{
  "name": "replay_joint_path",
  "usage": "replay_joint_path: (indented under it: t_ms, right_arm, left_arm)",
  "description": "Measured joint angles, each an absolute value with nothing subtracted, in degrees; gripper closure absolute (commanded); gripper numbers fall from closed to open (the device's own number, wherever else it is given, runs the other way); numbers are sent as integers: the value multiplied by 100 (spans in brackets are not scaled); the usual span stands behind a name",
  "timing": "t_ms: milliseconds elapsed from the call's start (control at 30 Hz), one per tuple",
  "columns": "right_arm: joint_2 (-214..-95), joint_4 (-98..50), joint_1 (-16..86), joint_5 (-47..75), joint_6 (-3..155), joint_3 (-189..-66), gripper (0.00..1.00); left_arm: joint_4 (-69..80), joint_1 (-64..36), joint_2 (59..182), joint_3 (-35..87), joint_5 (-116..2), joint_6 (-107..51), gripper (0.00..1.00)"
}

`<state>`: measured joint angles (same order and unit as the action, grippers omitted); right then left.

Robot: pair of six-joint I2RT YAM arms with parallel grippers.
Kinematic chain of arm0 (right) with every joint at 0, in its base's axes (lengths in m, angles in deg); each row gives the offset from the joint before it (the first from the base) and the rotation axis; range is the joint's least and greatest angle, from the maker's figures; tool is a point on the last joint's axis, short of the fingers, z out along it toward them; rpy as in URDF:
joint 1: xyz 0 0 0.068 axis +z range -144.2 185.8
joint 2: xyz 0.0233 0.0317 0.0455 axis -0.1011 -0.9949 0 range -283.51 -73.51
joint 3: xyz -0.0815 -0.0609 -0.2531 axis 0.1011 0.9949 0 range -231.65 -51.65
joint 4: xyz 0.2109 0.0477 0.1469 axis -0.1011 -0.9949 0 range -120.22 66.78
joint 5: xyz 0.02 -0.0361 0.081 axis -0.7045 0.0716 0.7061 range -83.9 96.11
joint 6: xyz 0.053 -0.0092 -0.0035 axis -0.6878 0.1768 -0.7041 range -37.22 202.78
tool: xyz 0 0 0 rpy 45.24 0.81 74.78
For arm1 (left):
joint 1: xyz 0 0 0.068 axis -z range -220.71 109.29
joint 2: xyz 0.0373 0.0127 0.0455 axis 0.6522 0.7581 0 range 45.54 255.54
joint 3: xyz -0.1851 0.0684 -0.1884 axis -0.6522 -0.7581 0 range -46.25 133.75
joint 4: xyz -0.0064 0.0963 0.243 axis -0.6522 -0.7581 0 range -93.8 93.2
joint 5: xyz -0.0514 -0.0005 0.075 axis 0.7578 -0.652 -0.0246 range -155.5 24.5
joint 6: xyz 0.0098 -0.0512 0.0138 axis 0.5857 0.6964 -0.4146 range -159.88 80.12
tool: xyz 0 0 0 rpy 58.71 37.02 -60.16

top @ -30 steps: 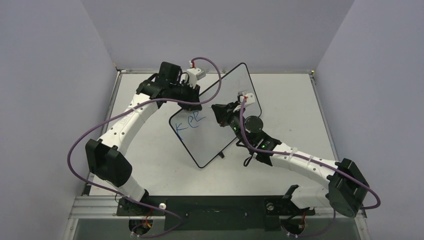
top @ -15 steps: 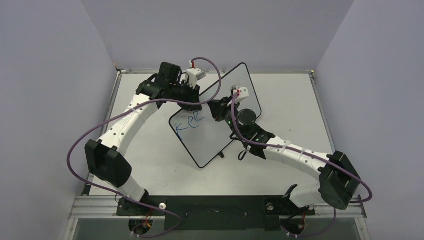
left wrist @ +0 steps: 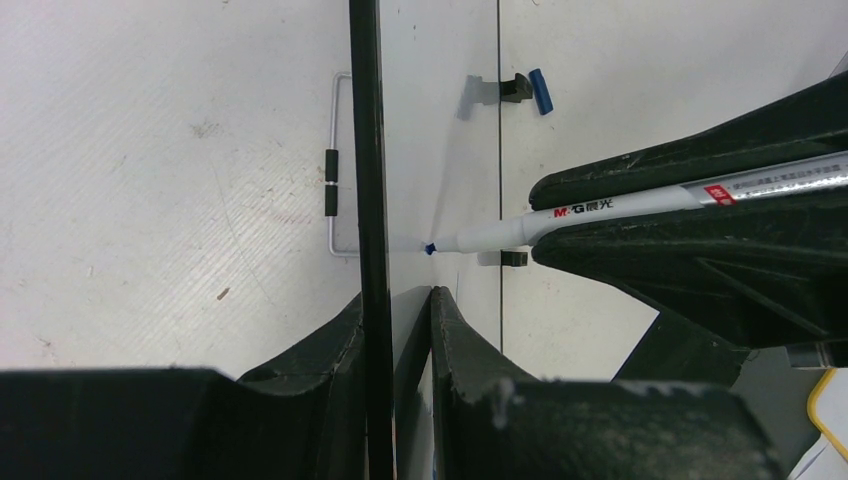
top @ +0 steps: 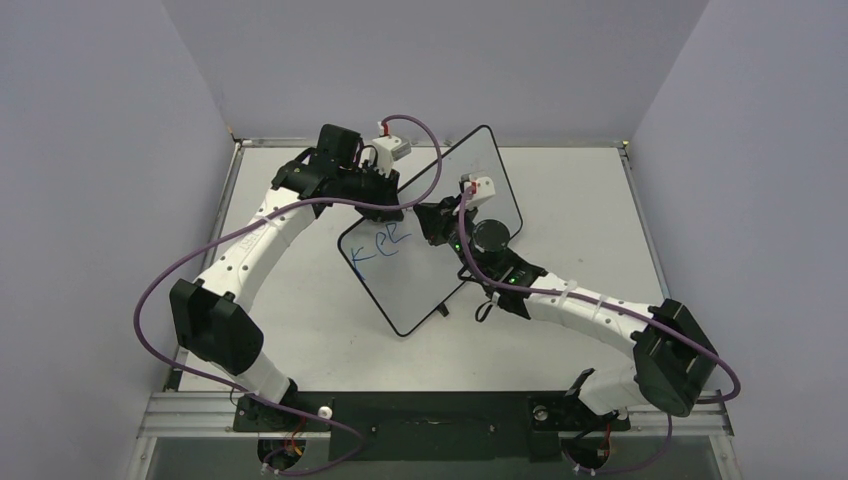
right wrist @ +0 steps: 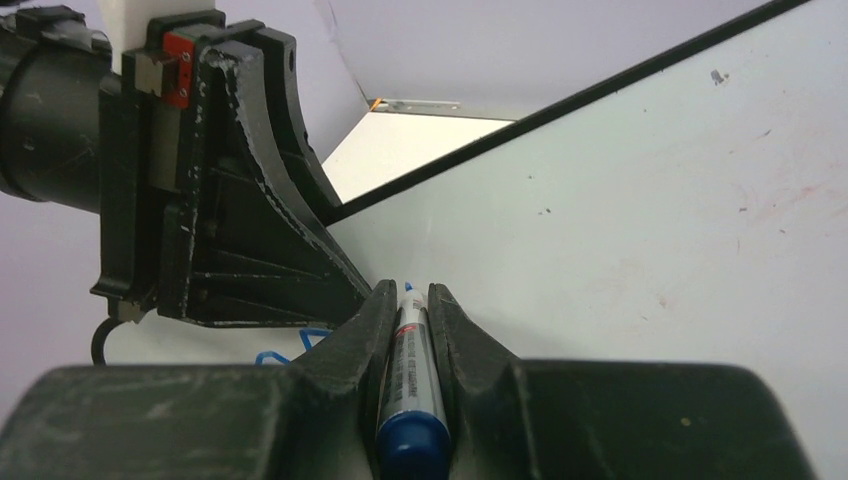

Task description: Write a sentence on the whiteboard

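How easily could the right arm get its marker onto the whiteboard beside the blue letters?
Probably easily: the right end effector holds the marker with its tip at the whiteboard, beside the letters, nothing in between.

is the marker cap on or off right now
Off. The marker, clamped in the right gripper, shows a bare blue tip pointing at the whiteboard; no cap covers it.

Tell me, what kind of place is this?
Probably a robot lab test cell: two cabled arms bolted to a table, plain walls close around, and a whiteboard they write on.
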<state>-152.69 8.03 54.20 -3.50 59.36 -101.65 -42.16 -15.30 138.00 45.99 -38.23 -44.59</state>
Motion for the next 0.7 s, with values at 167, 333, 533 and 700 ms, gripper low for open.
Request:
replay_joint_path:
  t_ms: [167, 333, 533, 700]
  right_arm:
    - [-15254, 1004, 5420, -346, 5809, -9865, 100]
    - [-15116, 1113, 5420, -339, 5630, -9338, 100]
    - [-14893, 971, 5420, -256, 5420, -8838, 100]
    - [-14633, 512, 5423, -160, 5368, -8816, 100]
  left_arm:
    - [-4210, -1549, 13800, 4590, -3834, -4452, 100]
    - [-4206, -1567, 13800, 4573, -3854, -4393, 100]
    - [-4206, -1567, 13800, 4571, -3864, -4365, 100]
    - [-4201, -1538, 13776, 4571, -3836, -4376, 100]
